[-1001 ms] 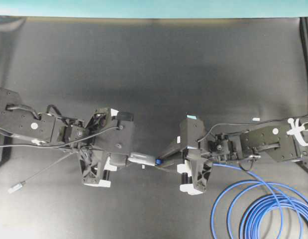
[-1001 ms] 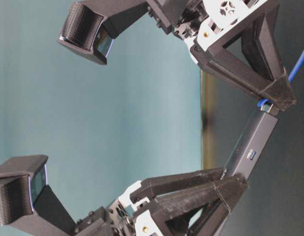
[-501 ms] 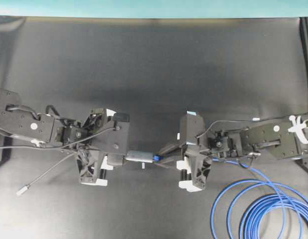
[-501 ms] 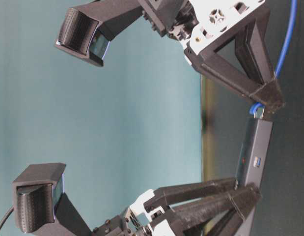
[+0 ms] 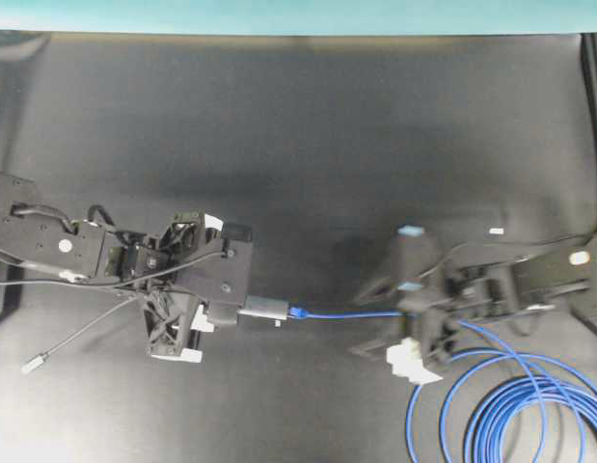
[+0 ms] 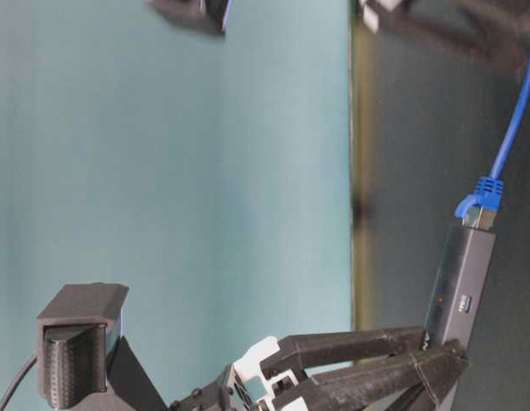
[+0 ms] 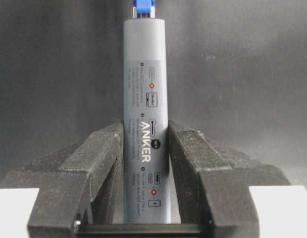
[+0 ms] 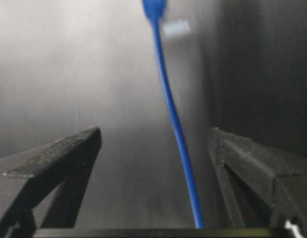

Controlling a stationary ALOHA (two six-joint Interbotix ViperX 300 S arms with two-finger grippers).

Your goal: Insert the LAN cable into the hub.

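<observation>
Hub (image 7: pixel 145 124): slim matte-grey bar; LAN cable (image 8: pixel 175 124) glossy blue.

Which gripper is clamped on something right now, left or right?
The left gripper: its fingers pinch the hub. The right gripper gapes wide, the LAN cable running free between its fingers.

The setting looks like a robotics lab test bench, not a home or shop. A bare matte black worktop (image 5: pixel 308 125) fills the overhead view, backed by a plain teal wall (image 6: pixel 162 171) with no furnishings. Two black arms with white printed parts and exposed wiring reach in from opposite sides, a left arm (image 5: pixel 47 241) and a right arm (image 5: pixel 539 280).
</observation>
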